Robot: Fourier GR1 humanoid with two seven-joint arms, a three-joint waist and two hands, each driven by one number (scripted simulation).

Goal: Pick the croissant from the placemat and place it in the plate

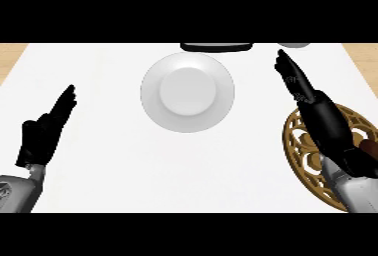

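Over the placemat (301,150), counter's right | right hand (325,122) fingers (291,75) straight, holding nothing | croissant (367,148) a brown sliver on the mat, mostly hidden by the forearm | risk: fingertips lie beyond it, nearer the plate (187,126); a blind grasp likely misses | left hand (46,132) resting open.

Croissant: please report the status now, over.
Left hand open, resting at left. Right hand open, stretched over placemat. Croissant on placemat, mostly hidden by right forearm. Nothing on plate.
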